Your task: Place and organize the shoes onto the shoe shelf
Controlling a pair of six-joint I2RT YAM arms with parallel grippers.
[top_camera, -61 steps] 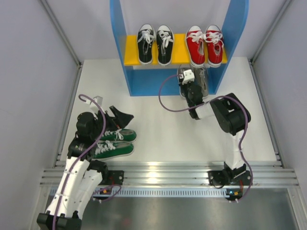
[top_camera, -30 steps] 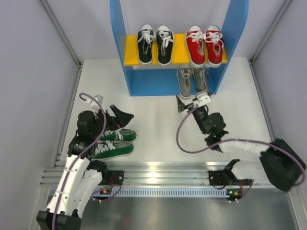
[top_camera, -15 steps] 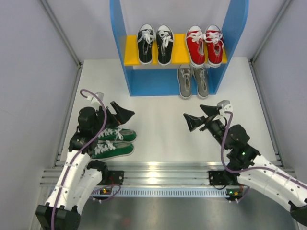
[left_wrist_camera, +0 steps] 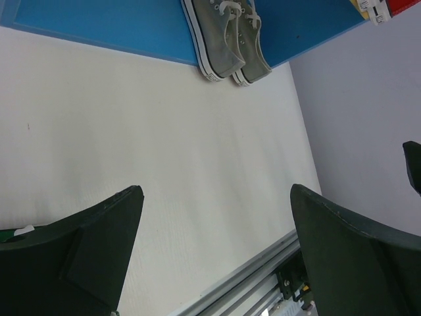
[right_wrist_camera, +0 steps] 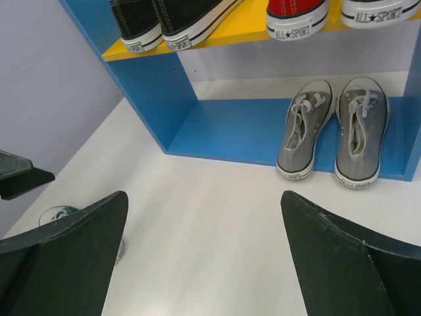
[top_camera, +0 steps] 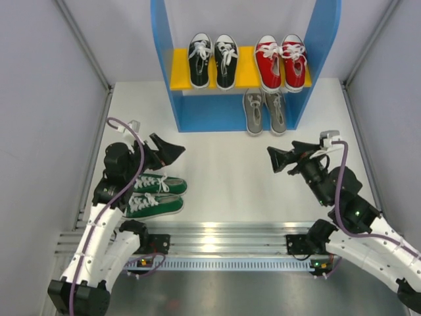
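The shoe shelf (top_camera: 162, 66) stands at the back with a yellow board (top_camera: 181, 72). Black shoes (top_camera: 212, 60) and red shoes (top_camera: 281, 60) sit on that board. Grey shoes (top_camera: 264, 110) rest side by side on the right of the blue base (right_wrist_camera: 223, 131), heels outward. Green shoes (top_camera: 154, 195) lie on the table at the near left, toes pointing left. My left gripper (top_camera: 172, 150) hovers open just above and behind them, holding nothing. My right gripper (top_camera: 283, 155) is open and empty over the table, well in front of the grey shoes (right_wrist_camera: 332, 131).
A metal rail (top_camera: 217, 237) runs along the near table edge by both arm bases. Grey walls with frame posts (top_camera: 85, 52) close in both sides. The left half of the blue base (left_wrist_camera: 99, 26) is bare.
My right arm has drawn back from the grey shoes on the shelf base toward the near right, its gripper open. The left gripper has shifted slightly toward the shelf.
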